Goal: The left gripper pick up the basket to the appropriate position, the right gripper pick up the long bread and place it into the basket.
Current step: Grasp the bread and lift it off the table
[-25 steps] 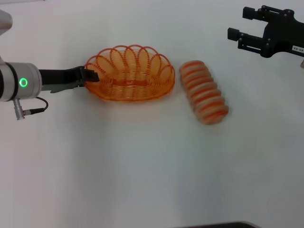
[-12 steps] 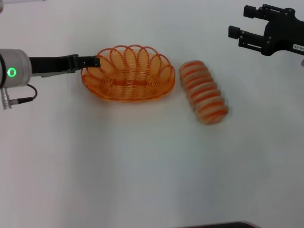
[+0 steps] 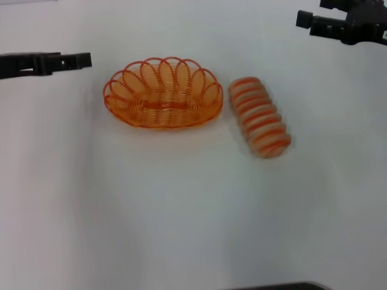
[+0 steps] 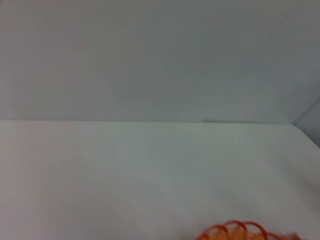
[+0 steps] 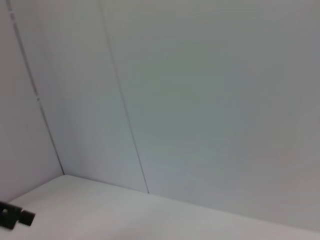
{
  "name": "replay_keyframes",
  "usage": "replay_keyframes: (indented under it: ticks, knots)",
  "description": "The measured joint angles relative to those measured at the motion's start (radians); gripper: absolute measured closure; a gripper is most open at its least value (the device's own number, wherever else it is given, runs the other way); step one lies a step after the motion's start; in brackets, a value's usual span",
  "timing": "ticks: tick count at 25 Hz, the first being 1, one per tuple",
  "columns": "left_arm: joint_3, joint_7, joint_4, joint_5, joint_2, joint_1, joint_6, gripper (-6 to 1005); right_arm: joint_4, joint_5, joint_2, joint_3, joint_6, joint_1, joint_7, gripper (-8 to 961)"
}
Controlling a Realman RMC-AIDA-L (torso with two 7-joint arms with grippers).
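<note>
The orange wire basket (image 3: 162,93) stands on the white table, left of centre. Its rim also shows in the left wrist view (image 4: 239,231). The long bread (image 3: 260,117), tan with orange stripes, lies on the table just right of the basket, apart from it. My left gripper (image 3: 84,60) is at the far left, clear of the basket's left rim and holding nothing. My right gripper (image 3: 313,11) is at the far right, back from the bread, open and empty.
The white table (image 3: 181,205) is bare in front of the basket and bread. A dark edge (image 3: 272,286) shows at the near side. A small black part (image 5: 14,217) shows far off in the right wrist view.
My left gripper has drawn away from the basket's left rim, moving left and back. The basket has stayed in place and rests on the table. My right gripper has moved a little farther back.
</note>
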Motion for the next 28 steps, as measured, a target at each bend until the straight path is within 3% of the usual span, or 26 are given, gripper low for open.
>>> replay_keyframes:
  ticks: [2,7,14,18,24,28]
  knots:
    - [-0.022,0.078,0.005,-0.001,0.008,-0.008,0.084,143,-0.022,-0.028,-0.008,-0.005,-0.002,0.008,0.103,218]
    - [-0.066,0.256,0.041,-0.007,0.003,0.004,0.186,144,-0.039,-0.141,-0.045,-0.041,-0.019,0.062,0.368,1]
    - [-0.126,0.441,0.054,0.007,0.021,0.023,0.287,144,-0.037,-0.355,-0.083,-0.086,-0.059,0.177,0.72,-2]
    - [-0.134,0.483,0.054,0.055,0.03,0.028,0.329,144,-0.03,-0.514,-0.087,-0.095,-0.126,0.265,0.884,0]
    - [-0.136,0.515,0.059,0.1,0.024,0.044,0.346,145,-0.02,-0.651,-0.08,-0.126,-0.153,0.319,1.03,0]
    - [-0.136,0.541,0.061,0.101,0.02,0.052,0.347,145,0.022,-0.705,-0.089,-0.155,-0.167,0.356,1.111,0]
